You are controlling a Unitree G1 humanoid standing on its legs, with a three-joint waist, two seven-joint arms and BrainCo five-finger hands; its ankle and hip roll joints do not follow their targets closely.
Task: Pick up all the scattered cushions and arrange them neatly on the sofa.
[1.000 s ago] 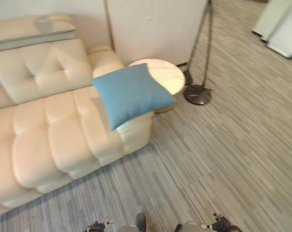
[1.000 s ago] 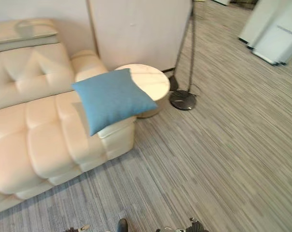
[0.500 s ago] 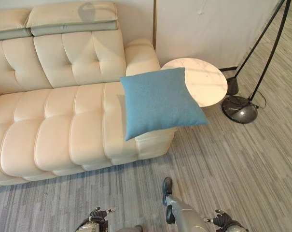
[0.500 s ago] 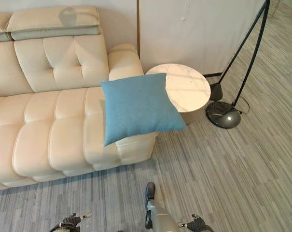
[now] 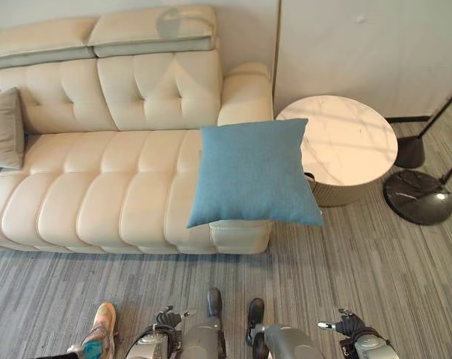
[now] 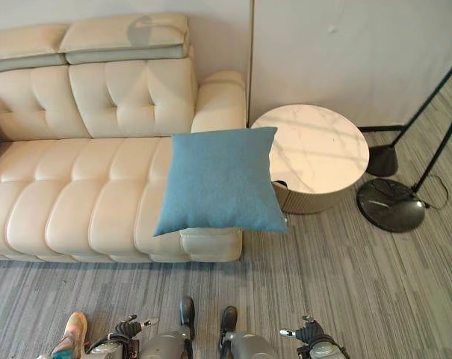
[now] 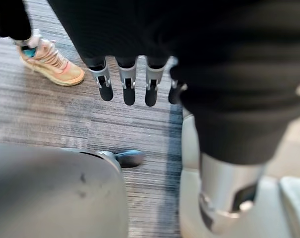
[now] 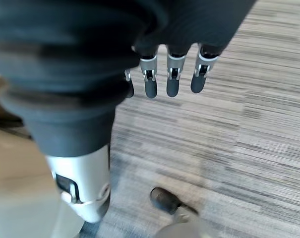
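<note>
On the sofa's [image 5: 121,194] right arm a blue cushion [image 5: 252,172] overhangs, not yet tidied; a grey cushion [image 5: 3,127] leans at the far end. Left hand [image 7: 127,84] and right hand [image 8: 172,74] hang empty, fingers relaxed.

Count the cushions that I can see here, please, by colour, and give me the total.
Blue cushion, leaning on the sofa arm end: 1
Grey cushion, at the sofa's other end: 1
Total: 2
</note>
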